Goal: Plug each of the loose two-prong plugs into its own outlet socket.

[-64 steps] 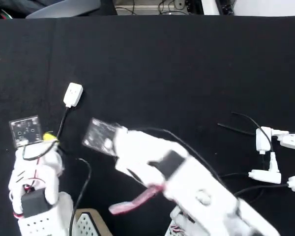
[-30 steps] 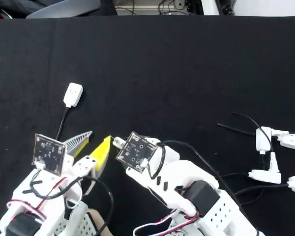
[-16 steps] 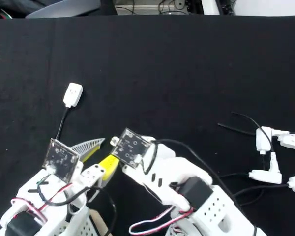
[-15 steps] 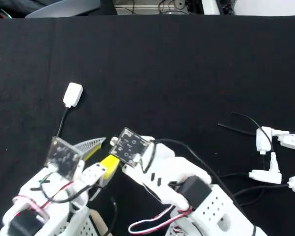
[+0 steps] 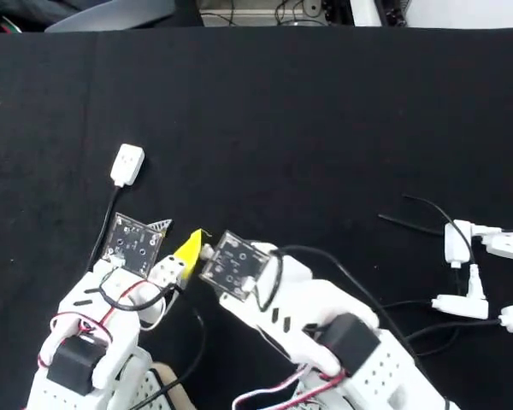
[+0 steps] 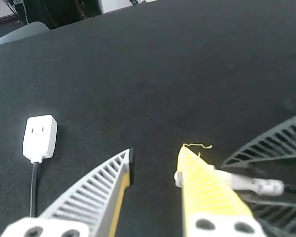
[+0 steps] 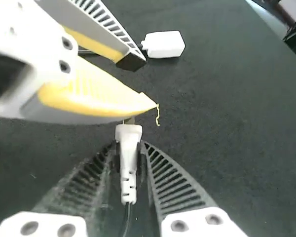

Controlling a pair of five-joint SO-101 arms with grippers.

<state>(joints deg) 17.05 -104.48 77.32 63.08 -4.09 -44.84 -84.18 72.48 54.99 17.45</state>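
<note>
Spread over everything, a black surface (image 5: pixel 325 128). Near its front edge, the left tool (image 6: pixel 156 153), partly open, yellow finger just beside the right tool (image 7: pixel 129 144). Well off toward the right edge, a cluster of white plugs (image 5: pixel 474 273) on thin cords. Beyond the left tool, lying flat on a dark cord, a white outlet socket (image 6: pixel 39 137). Pinched between the right tool's dark fingers, a white two-prong plug (image 7: pixel 128 163), well apart from that socket.

Bright, even light from above falls on the matte black table cloth (image 5: pixel 325 128), which stays flat and dull, with shadows barely traceable. Near the outlet socket (image 5: pixel 126 164) the white arm shells (image 5: pixel 325 307) wash out to glare, and the plug (image 7: pixel 127 148) glows pale too.
</note>
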